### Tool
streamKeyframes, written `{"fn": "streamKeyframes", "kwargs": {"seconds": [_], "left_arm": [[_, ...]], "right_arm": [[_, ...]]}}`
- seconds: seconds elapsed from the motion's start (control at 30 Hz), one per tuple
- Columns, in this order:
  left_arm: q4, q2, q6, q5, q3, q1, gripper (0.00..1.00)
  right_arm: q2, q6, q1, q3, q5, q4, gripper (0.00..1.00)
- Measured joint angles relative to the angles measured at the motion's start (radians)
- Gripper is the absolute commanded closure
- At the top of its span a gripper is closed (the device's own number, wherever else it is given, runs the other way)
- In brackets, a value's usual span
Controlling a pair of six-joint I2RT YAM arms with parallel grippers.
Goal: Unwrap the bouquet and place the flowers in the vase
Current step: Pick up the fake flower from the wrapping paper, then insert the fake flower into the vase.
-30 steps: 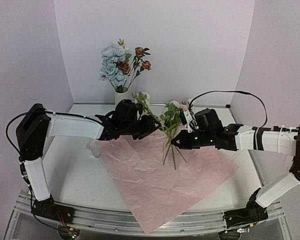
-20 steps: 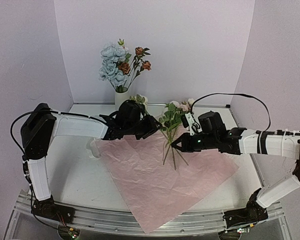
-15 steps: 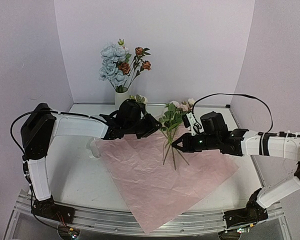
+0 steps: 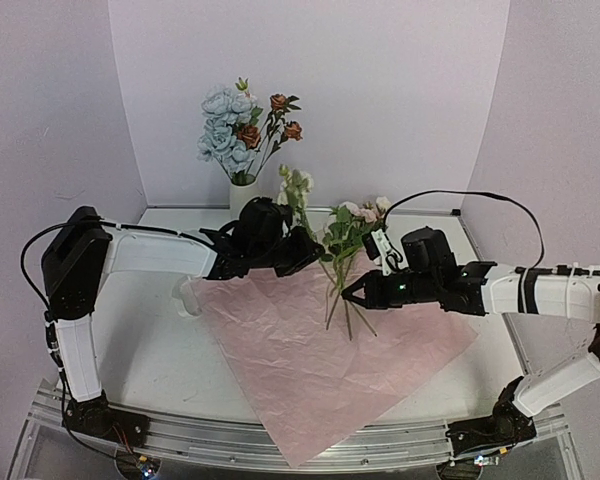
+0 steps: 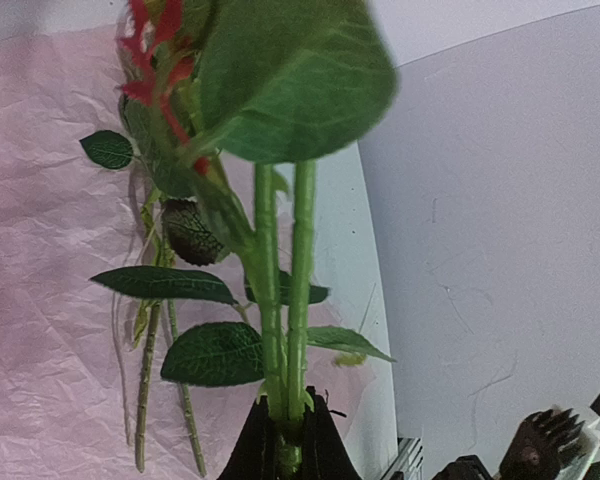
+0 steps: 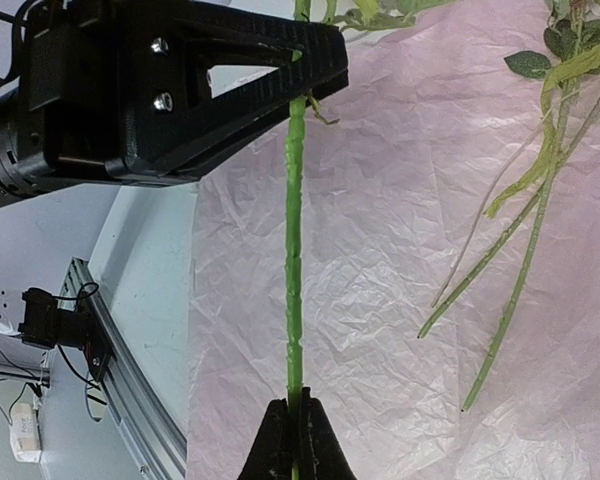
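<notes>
Stem (image 6: 295,250) pinched at both ends: left gripper (image 5: 285,440) clamped under its leaves, right gripper (image 6: 298,430) clamped at its base, over the pink paper (image 4: 320,370). Loose flowers (image 4: 345,235) lie at the paper's far edge, and the vase (image 4: 242,195), blooms inside, stands at the table's (image 4: 160,350) far edge.

vase (image 4: 242,193): foot hidden behind the left arm (image 4: 150,255)
leaf (image 5: 290,80): blurred, cut off by the top edge
stem (image 6: 295,250): upper end cut off at the top edge

Surfaces noted
Pink paper sheet (image 4: 320,350) is lying matt and crinkled; flower stems (image 6: 295,250) are showing ridged green plastic; left gripper (image 6: 315,55) is looking matt black plastic; vase (image 4: 242,192) is reading matt off-white
</notes>
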Motion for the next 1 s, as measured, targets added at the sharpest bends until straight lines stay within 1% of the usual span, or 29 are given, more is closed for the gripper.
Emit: {"fn": "streamKeyframes", "kwargs": {"seconds": [0.03,0.1,0.17,0.2,0.27,0.4,0.5,0.9,1.0], "left_arm": [[0.011,0.000,0.001,0.002,0.002,-0.004,1.00],[0.025,-0.001,0.009,0.002,0.010,-0.010,1.00],[0.026,-0.002,0.029,-0.001,0.012,-0.012,1.00],[0.022,-0.003,0.042,-0.003,0.012,-0.012,1.00],[0.009,-0.003,0.079,-0.009,0.011,-0.007,1.00],[0.006,-0.019,0.150,-0.021,0.005,-0.002,1.00],[0.003,-0.059,0.207,-0.027,-0.015,-0.001,1.00],[-0.012,-0.245,0.436,-0.014,-0.081,-0.001,1.00],[-0.020,-0.278,0.496,-0.016,-0.095,-0.001,1.00]], "right_arm": [[0.000,0.000,0.000,-0.003,-0.003,0.000,0.97],[0.000,0.002,0.000,-0.006,-0.011,0.002,0.90],[0.000,0.002,0.001,-0.006,-0.020,0.008,0.70],[0.000,0.004,0.002,-0.006,-0.024,0.012,0.63],[0.000,0.000,0.002,-0.007,-0.026,0.018,0.56],[-0.011,-0.005,0.002,-0.015,-0.020,0.022,0.50],[-0.035,-0.010,0.002,-0.026,-0.008,0.024,0.48],[-0.160,-0.030,0.002,-0.065,0.112,0.029,0.47],[-0.186,-0.035,0.002,-0.073,0.144,0.029,0.40]]}}
